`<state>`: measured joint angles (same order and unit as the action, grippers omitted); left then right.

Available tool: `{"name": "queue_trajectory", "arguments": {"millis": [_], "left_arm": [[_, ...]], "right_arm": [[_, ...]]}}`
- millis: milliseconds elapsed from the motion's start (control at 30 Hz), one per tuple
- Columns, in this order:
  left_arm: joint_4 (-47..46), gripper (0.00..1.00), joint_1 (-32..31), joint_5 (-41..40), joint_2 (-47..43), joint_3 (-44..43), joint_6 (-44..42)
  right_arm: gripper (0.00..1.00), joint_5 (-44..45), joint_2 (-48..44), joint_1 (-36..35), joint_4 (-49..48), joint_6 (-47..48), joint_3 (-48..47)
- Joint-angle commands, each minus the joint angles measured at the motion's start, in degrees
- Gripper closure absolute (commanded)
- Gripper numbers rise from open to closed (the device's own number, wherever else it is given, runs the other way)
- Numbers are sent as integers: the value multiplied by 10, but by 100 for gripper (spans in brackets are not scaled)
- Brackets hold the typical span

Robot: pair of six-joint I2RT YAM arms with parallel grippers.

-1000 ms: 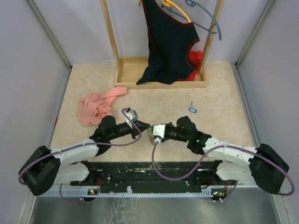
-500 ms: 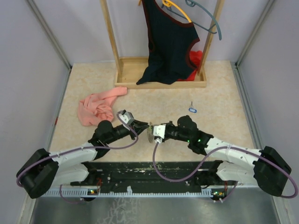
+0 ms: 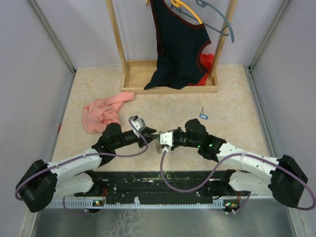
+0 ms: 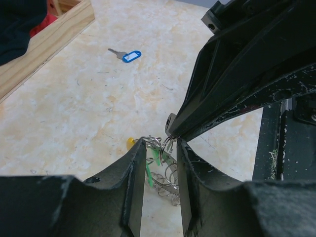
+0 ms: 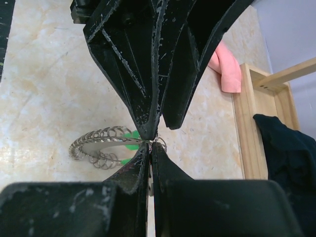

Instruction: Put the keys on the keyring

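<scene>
1. The keyring point(image 5: 96, 144), a wire loop strung with many small rings, is near the middle of the counter point(image 3: 232, 98), just where the 2 arms meet. Its lower part hangs above the surface.
2. A green key point(image 5: 129, 136) sits among the rings, with a yellow piece point(image 4: 131, 143) on the loop beside it.
3. The right tool point(image 5: 149, 148) has its fingers pinched together on a thin ring of the keyring.
4. The left tool point(image 4: 159, 147) has a narrow gap between its fingers, with the rings showing in it. I cannot tell whether it grips them.
5. A blue key point(image 3: 203, 116) lies alone, farther back and to the right.
6. A pink cloth point(image 3: 101, 112) lies far left, and a wooden rack point(image 3: 129, 79) with a dark garment point(image 3: 177, 44) stands at the back.
</scene>
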<state>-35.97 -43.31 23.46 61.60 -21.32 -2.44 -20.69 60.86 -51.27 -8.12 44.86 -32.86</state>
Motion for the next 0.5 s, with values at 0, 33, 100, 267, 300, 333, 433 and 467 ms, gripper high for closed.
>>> {"name": "queue_trajectory", "arguments": {"millis": [0, 33, 100, 267, 300, 333, 433, 467], "left_arm": [[21, 63, 2, 50, 17, -29, -25], [25, 63, 2, 58, 26, -35, -27], [37, 63, 2, 70, 38, -44, -34], [58, 65, 2, 82, 45, -52, -47], [63, 66, 2, 83, 45, -53, -51], [69, 68, 2, 85, 45, -54, -54], [85, 78, 2, 90, 45, -57, -57], [88, 82, 2, 93, 45, -58, -59]], "right_arm": [[100, -19, -7, -4, -11, 8, -37], [100, -20, -6, -3, -11, 8, -38], [100, -21, -8, -3, -9, 9, -39], [100, -16, -14, -4, -8, 8, -36], [100, -14, -14, -3, -9, 8, -35], [100, -13, -16, -3, -10, 8, -34], [100, -11, -17, -3, -11, 7, -33], [100, -9, -18, -3, -12, 6, -33]]}}
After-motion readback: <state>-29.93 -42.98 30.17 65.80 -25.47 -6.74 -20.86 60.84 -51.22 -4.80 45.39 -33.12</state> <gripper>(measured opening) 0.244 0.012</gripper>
